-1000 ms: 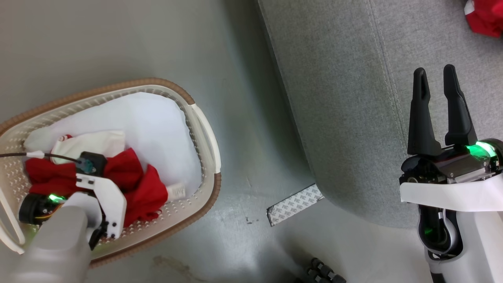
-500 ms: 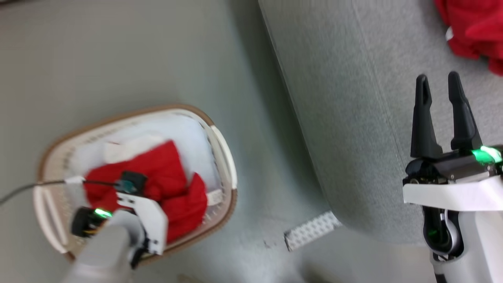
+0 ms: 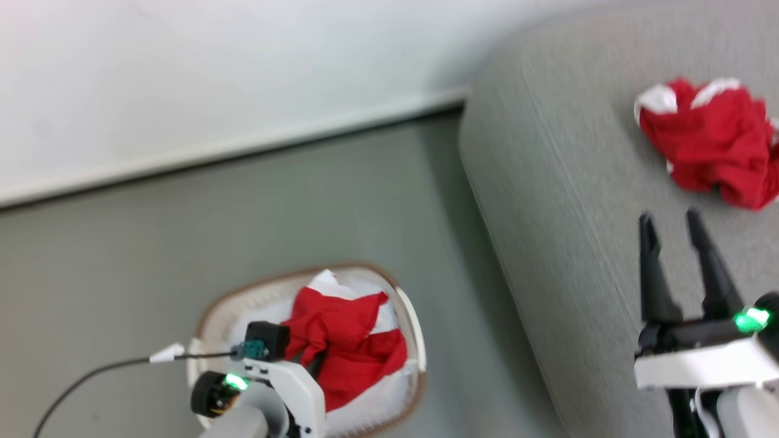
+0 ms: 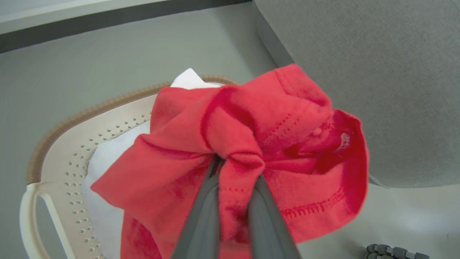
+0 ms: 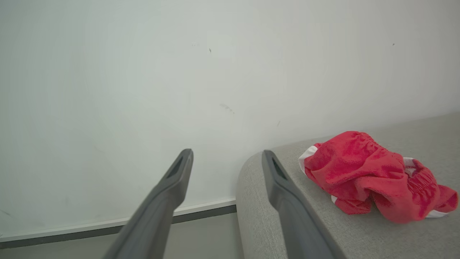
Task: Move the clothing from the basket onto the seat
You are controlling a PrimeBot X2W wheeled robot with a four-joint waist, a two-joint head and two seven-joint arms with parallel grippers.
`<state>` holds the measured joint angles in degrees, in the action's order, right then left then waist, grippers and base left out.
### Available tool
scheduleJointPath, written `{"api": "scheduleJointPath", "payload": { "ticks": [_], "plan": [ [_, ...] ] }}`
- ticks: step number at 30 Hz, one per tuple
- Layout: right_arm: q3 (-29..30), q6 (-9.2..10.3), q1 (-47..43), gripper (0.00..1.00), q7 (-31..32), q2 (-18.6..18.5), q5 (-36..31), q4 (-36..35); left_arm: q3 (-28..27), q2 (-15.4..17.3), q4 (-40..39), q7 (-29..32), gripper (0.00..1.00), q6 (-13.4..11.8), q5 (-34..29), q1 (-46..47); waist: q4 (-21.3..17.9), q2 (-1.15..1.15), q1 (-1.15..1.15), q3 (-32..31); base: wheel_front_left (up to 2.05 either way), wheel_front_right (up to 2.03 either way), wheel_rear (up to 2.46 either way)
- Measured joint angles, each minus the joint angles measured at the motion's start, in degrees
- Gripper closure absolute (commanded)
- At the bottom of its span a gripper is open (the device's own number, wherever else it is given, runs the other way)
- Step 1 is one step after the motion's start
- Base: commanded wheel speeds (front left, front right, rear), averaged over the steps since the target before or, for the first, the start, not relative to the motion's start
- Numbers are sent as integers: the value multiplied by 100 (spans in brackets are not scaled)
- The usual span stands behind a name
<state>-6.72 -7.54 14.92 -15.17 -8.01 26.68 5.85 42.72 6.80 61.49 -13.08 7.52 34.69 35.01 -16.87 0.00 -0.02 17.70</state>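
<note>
**Red top pinched over the basket, another one already on the seat**

The red garment is bunched up over the basket, with a fold of it pinched tight between the left fingers. The left wrist view gives the close look: stitching, a folded hem, cloth wrapped round both fingertips, and the perforated basket wall and white liner below. Can't tell whether its lower end touches the liner.

The head view gives the layout instead. The basket sits on the grey floor near the seat, beside its long side edge but not touching it. A second red garment with white trim lies crumpled on the seat, in from its rounded corner by the wall. The right fingers are spread apart with nothing between them, hovering over the seat short of that garment. The right wrist view has them aimed at the wall, with the crumpled garment off to one side.
</note>
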Motion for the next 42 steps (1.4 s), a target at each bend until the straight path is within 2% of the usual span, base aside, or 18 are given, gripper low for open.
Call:
{"api": "scheduleJointPath", "payload": {
  "ticks": [3,8,16,24,35,42],
  "plan": [
    [-104,0,-270,0,0,-47,59,113,65,-18,-222,-123,100,0,232,-153,182,0,0,-462,0,0,0],
    [-160,0,-619,0,0,-102,126,167,91,67,-782,-191,100,0,253,-220,486,0,-1,-1142,0,0,0],
    [-277,-1,-976,0,0,-158,218,189,-256,255,-2232,-204,100,-78,-218,-189,1053,0,-1,-1769,0,0,0],
    [-597,0,-1063,0,0,-147,253,204,-410,347,-3396,-204,100,-247,-469,-133,1360,0,0,-2052,0,0,0],
    [-864,0,-1062,0,0,-258,256,224,-408,513,-3989,-15,100,-455,-469,-267,1349,0,1,-2094,0,0,0],
    [-1829,-1,-835,0,0,-658,349,475,-298,497,-4155,47,100,-446,-452,-293,1379,0,2,-2075,0,0,0]
  ]
}}
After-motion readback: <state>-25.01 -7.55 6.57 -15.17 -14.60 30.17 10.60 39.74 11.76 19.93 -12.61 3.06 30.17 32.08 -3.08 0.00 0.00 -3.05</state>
